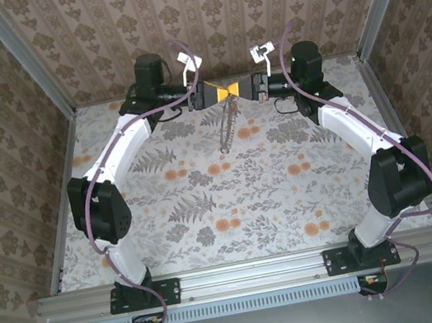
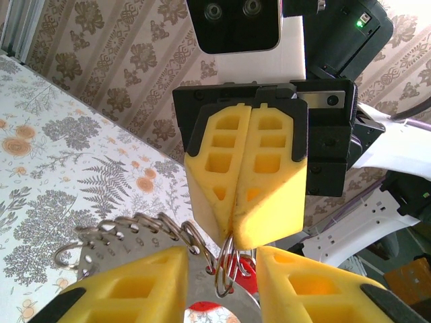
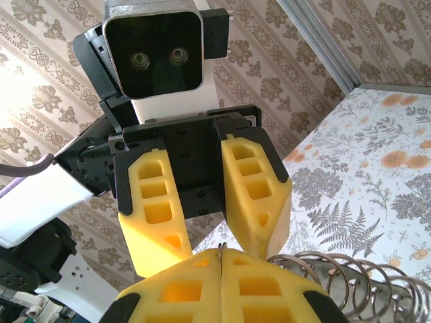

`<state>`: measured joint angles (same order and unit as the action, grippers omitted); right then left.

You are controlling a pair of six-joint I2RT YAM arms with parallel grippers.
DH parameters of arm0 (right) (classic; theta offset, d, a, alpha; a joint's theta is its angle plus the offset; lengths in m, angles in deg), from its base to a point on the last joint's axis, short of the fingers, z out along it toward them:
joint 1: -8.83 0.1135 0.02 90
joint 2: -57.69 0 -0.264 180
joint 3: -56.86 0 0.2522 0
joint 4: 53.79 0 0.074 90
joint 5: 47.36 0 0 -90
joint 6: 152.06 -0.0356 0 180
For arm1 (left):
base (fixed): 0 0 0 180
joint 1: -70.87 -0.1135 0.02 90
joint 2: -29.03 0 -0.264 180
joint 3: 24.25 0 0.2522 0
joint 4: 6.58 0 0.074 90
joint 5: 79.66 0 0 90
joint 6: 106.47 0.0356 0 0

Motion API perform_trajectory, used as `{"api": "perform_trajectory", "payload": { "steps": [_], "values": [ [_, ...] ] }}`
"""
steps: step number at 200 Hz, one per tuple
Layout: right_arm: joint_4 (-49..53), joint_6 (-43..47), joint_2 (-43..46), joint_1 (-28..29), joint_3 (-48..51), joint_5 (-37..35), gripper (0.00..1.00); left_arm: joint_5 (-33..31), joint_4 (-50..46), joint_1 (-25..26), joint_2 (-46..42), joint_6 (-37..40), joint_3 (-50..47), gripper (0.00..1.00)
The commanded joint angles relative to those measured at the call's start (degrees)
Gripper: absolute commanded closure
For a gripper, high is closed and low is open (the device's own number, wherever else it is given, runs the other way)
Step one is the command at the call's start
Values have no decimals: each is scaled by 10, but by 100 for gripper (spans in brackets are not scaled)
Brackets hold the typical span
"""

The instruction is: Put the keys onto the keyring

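Both grippers meet tip to tip in the air over the far middle of the table. My left gripper is partly open around the keyring, a flat silvery band with numbered holes that carries several wire rings. The rest of the keyring hangs below the grippers. The key's red head peeks out behind the band, between my left fingers. My right gripper is shut, pinching one split ring of the keyring. More rings trail to the right.
The floral table lies under the arms. Patterned walls with metal corner posts close in the back and sides. A metal rail runs along the near edge by the arm bases.
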<state>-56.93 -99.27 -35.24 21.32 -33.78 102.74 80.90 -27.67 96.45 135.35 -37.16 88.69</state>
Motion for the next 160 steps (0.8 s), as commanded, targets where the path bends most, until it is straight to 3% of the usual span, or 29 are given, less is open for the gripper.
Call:
{"api": "perform_trajectory", "payload": {
  "steps": [1,160],
  "values": [
    [-17,9,0,1,2,11,100,0,9,2,-1,6,19,68],
    [-9,18,-9,1,4,5,100,-10,40,2,-23,-5,-5,75]
  ]
}}
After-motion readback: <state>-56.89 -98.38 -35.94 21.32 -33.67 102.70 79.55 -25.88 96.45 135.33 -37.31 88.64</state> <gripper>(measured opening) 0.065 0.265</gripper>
